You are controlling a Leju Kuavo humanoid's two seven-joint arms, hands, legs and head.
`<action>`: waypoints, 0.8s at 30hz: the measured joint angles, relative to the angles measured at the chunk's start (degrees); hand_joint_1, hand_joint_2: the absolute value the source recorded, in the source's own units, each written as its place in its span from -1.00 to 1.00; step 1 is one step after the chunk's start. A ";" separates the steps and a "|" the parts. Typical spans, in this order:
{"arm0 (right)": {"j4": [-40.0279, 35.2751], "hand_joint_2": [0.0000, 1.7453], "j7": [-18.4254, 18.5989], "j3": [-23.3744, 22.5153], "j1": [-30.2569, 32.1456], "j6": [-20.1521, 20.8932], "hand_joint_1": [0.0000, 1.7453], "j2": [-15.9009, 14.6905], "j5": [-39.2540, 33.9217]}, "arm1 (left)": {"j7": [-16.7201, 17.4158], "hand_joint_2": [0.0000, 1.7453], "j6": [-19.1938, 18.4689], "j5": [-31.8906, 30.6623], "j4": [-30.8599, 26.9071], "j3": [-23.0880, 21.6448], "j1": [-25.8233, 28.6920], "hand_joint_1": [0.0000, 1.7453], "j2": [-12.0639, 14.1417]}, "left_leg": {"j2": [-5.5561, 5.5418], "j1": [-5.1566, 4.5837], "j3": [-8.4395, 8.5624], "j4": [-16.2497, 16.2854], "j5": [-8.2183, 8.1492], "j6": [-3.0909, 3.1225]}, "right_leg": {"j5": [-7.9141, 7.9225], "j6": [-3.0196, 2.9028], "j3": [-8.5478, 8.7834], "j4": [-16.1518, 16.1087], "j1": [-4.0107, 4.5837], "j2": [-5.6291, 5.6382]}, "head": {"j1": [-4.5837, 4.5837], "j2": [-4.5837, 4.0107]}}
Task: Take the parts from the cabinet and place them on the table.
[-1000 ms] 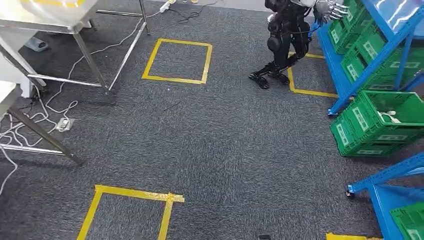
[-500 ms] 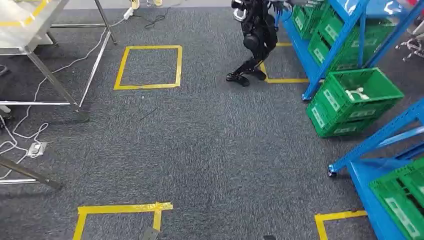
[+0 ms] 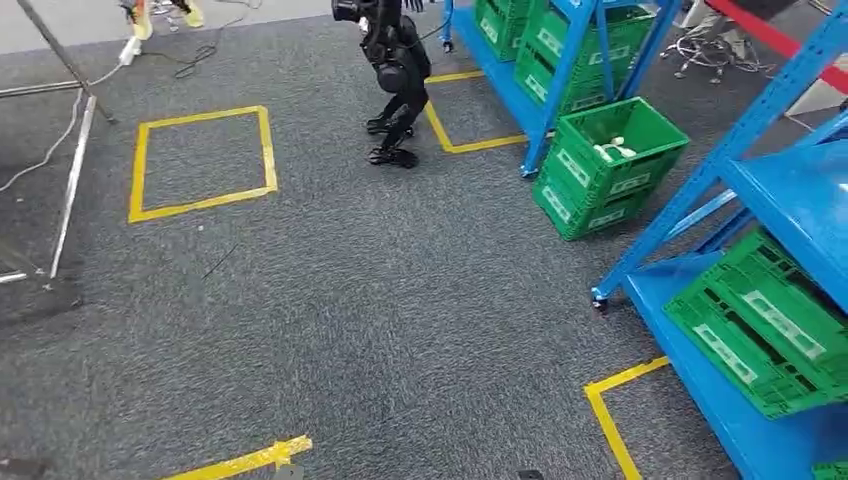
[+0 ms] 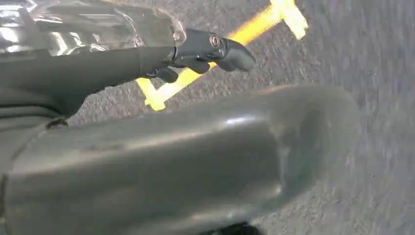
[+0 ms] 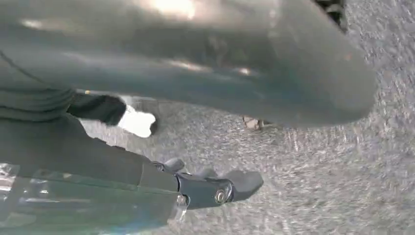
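A blue cabinet rack (image 3: 562,75) stands at the upper right, with green crates on its low shelves. One green crate (image 3: 640,135) juts out and holds a white part (image 3: 612,150). A nearer blue rack (image 3: 790,200) at the right edge carries a tilted green crate (image 3: 760,330). The steel legs of a table (image 3: 70,180) show at the far left. My left hand (image 4: 98,73) hangs over grey carpet and yellow tape, fingers apart, holding nothing. My right hand (image 5: 98,161) hangs over the carpet in the same way, with nothing in it.
Another black humanoid robot (image 3: 395,70) stands by the far rack, beside a yellow taped square (image 3: 455,145). More yellow squares (image 3: 200,160) mark the grey carpet. Cables (image 3: 40,165) trail under the table at the left. An office chair base (image 3: 710,45) sits behind the racks.
The whole picture has swung: my view has turned to the right, so table and floor squares slid left and the blue racks with green crates now stand closer on the right.
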 joint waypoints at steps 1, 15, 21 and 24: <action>0.02 -1.00 0.00 0.00 -0.15 0.02 -1.00 -0.02 -0.33 | 0.37 -1.00 -0.09 -0.35 0.02 0.00 0.22 -1.00 0.07 | 1.18 -0.12 0.21 0.01 -0.30 0.17 | -1.71 0.31 -2.29 4.19 -0.11 -1.14 | 0.19 0.00; 0.09 -1.00 -2.34 -0.02 0.36 0.66 -1.00 0.92 -1.03 | 1.62 -1.00 0.00 -2.47 -0.02 -0.02 -0.24 -1.00 0.70 | 0.87 -0.19 1.81 3.96 -6.16 -2.46 | 5.01 -2.73 1.79 -6.22 0.15 -4.13 | 0.61 0.00; 0.11 -1.00 -2.01 0.07 0.38 0.57 -1.00 1.60 -1.00 | 1.79 -1.00 0.02 -2.32 0.02 -0.04 1.05 -1.00 1.14 | 0.14 -0.36 -5.60 11.25 -3.42 -1.96 | 4.27 -3.08 2.92 -6.15 0.51 1.31 | -1.05 0.00; 0.15 -1.00 -1.77 0.15 0.14 0.48 -1.00 1.64 -0.96 | 1.55 -1.00 0.07 -2.29 0.02 -0.04 1.04 -1.00 1.22 | -5.68 0.14 -2.29 2.16 0.96 -1.37 | 3.32 -2.20 3.12 -5.32 0.61 3.46 | -1.62 0.00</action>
